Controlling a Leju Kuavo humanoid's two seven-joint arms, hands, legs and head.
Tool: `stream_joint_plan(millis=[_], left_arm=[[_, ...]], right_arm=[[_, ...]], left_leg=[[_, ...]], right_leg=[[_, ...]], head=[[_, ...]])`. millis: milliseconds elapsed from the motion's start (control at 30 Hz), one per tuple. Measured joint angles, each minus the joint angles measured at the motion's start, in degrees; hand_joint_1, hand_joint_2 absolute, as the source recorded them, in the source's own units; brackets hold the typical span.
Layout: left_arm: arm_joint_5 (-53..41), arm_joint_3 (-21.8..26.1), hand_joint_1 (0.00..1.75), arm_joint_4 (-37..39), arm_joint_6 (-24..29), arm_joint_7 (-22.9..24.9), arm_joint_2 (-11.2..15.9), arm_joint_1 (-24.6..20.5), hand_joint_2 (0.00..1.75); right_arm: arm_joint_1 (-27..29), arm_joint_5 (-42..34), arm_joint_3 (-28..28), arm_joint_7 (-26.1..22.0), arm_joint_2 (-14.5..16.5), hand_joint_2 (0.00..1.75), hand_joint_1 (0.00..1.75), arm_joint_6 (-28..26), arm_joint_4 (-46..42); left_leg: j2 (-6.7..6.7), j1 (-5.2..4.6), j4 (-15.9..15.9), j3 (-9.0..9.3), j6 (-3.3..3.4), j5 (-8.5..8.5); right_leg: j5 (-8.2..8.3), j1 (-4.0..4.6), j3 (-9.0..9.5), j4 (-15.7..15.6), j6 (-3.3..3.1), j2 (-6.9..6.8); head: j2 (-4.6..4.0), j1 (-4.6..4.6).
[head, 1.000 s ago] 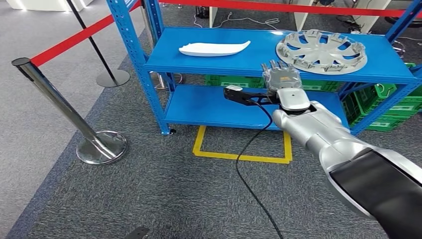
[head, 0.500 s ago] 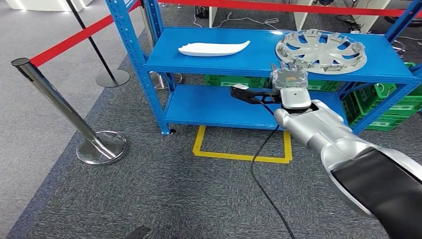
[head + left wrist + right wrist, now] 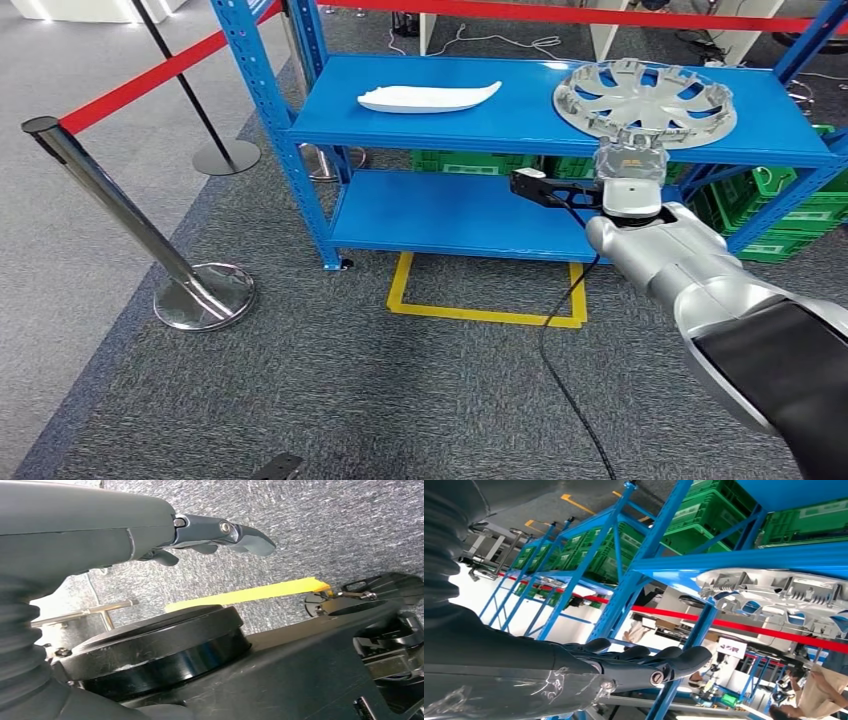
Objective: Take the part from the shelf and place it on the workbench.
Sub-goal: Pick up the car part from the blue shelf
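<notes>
My right hand (image 3: 630,160) is up at the front edge of the shelf (image 3: 480,120), just short of the hubcap (image 3: 645,100), which lies flat on the top level with its ribbed underside up. The fingers (image 3: 674,660) are stretched out straight and hold nothing; from the wrist camera I see the hubcap's near rim above them, not touching. My left hand (image 3: 215,532) hangs down over the carpet, loose and holding nothing.

I judge the hubcap to be light, thin moulded plastic: stiff enough across the face but springy at the rim, with small clips that could snap or snag. The finish looks slick, so a flat palm would slide. I would take it at the near rim, fingers under the lip and thumb through a spoke opening. A white trim (image 3: 430,97) lies well off to the hand's left.
</notes>
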Motion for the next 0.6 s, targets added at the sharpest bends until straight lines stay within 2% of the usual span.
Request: stream_joint_plan(millis=[367, 500, 600], left_arm=[[0.0, 0.0, 0.00, 0.0, -0.1, 0.0, 0.0, -0.1, 1.75], [0.0, 0.0, 0.00, 0.0, -0.1, 0.0, 0.0, -0.1, 0.00], [0.0, 0.0, 0.00, 0.0, -0.1, 0.0, 0.0, -0.1, 0.00]], right_arm=[[0.0, 0.4, 0.0, -0.1, 0.0, 1.75, 0.00, 0.0, 0.0], [0.0, 0.5, 0.0, -0.1, 0.0, 1.75, 0.00, 0.0, 0.0], [0.0, 0.8, -0.1, -0.1, 0.1, 1.75, 0.00, 0.2, 0.0]], left_leg=[[0.00, -0.01, 0.0, -0.01, 0.00, 0.00], [0.00, -0.02, 0.0, -0.01, 0.00, 0.00], [0.00, -0.01, 0.0, -0.01, 0.00, 0.00]], right_leg=[[0.00, 0.00, 0.02, 0.0, 0.00, -0.01], [0.00, -0.01, 0.02, 0.0, 0.00, -0.01], [0.00, -0.01, 0.02, 0.0, 0.00, -0.01]], head=[[0.00, 0.02], [-0.01, 0.01], [0.00, 0.01]])
